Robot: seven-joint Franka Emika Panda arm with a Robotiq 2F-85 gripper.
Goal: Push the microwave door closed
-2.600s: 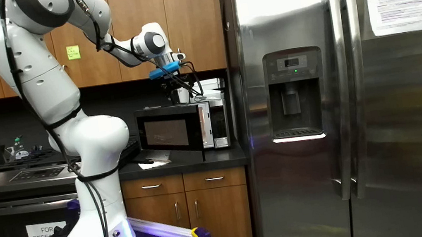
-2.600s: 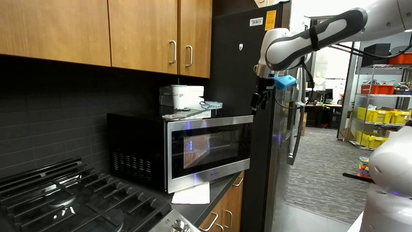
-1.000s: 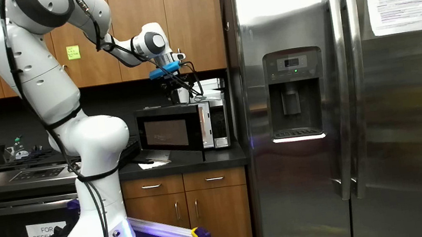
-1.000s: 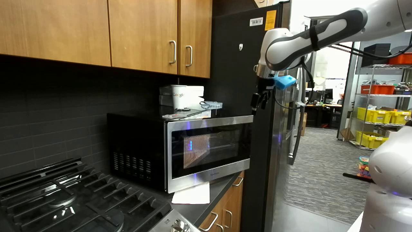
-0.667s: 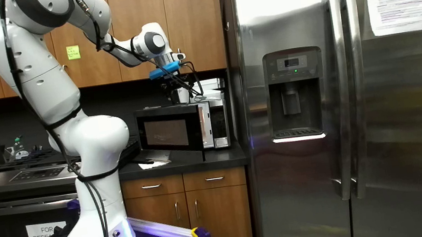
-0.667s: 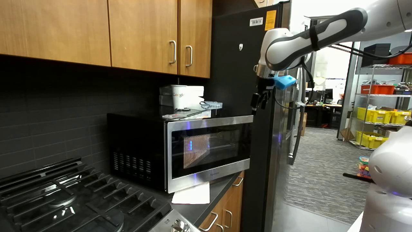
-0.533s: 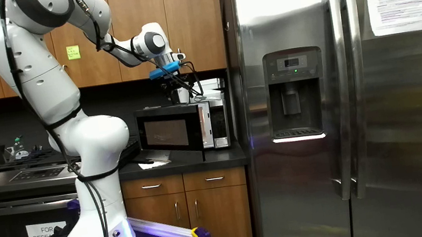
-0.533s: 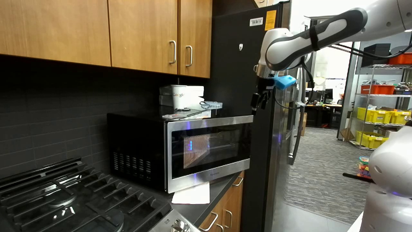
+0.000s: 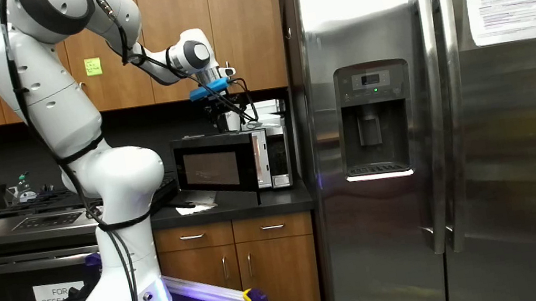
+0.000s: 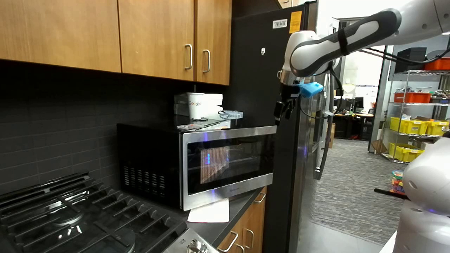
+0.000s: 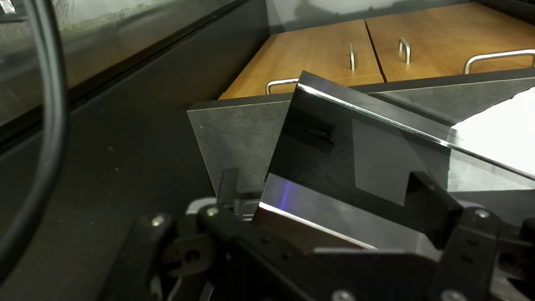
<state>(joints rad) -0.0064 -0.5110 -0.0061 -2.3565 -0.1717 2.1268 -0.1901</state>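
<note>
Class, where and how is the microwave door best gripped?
Most likely by its upper free corner, coming from above. The microwave door stands ajar, that corner apart from the microwave body, so the end effector, open in the wrist view and above the door in both exterior views, could straddle it.

The white cup (image 10: 195, 106) bore "Google"; the sign (image 9: 58, 294) on the oven door (image 9: 4, 288) bore "FOR" above "RESEA" (word's end hidden). Lettering (image 10: 234, 190) on the microwave door (image 10: 228, 165) was too small to read.
</note>
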